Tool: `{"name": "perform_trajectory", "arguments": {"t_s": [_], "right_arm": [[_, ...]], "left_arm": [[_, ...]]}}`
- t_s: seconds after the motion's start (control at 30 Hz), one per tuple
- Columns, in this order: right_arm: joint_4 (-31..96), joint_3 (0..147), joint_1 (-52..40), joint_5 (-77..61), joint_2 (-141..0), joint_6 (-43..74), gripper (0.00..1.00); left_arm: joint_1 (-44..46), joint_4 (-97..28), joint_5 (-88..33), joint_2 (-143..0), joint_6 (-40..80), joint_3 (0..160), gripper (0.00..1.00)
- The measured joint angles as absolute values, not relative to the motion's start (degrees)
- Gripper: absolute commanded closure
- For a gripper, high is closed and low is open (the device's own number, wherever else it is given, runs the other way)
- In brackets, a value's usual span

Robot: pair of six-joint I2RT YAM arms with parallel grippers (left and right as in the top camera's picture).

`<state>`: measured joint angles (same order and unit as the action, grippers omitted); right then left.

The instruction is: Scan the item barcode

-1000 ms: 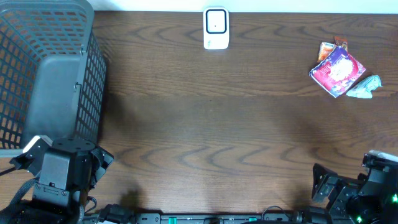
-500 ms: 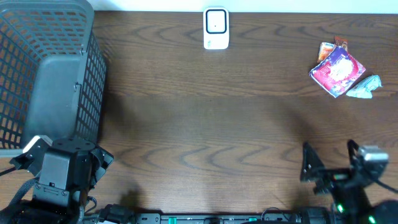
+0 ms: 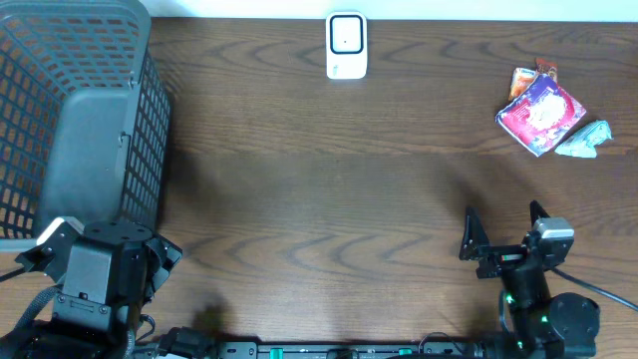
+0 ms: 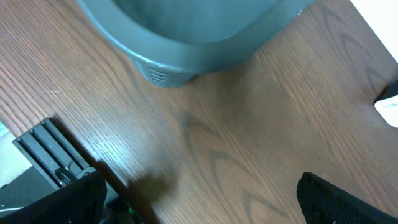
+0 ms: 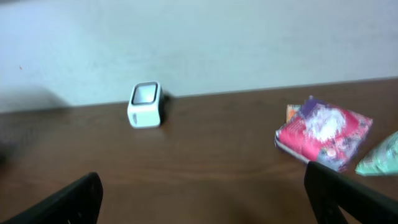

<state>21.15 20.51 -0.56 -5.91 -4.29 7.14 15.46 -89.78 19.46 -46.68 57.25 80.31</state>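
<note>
packet [image 3: 541, 113]: flat, skewed, far right of table [image 3: 329, 199] | right gripper [image 3: 501, 227]: spread, empty, at near edge; packet ahead, slightly right, well apart | left gripper [image 4: 199, 202]: spread, empty, by basket [image 3: 60, 110], much farther | scanner [image 3: 346, 46]: far centre | judged: right arm's reach

Print on the red-and-purple foil packet [image 5: 323, 139], right of the white box-shaped scanner [image 5: 145, 104], is blurred and illegible; farther right, the pale green wrapper [image 5: 382, 155] is cut off by the edge.
</note>
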Motion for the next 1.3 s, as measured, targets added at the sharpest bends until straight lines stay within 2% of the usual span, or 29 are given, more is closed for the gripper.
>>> {"name": "perform_trajectory", "arguments": {"t_s": [0.47, 0.87, 1.07, 1.3], "right_arm": [[1.56, 6.59, -0.56, -5.89, -0.80, 5.58, 0.01], [-5.58, 1.41, -0.56, -3.92, -0.67, 3.97, 0.01], [-4.62, 0.60, -0.56, -2.26, -0.69, 3.81, 0.01], [4.05, 0.40, -0.56, -1.45, -0.78, 3.86, 0.01]], "left_arm": [[15.46, -89.78, 19.46, -46.65, 57.25, 80.31, 0.02], [15.46, -89.78, 19.46, -46.68, 57.25, 80.31, 0.02], [15.46, -89.78, 19.46, -46.65, 57.25, 80.31, 0.02], [15.46, -89.78, 19.46, -46.68, 57.25, 80.31, 0.02]]}}
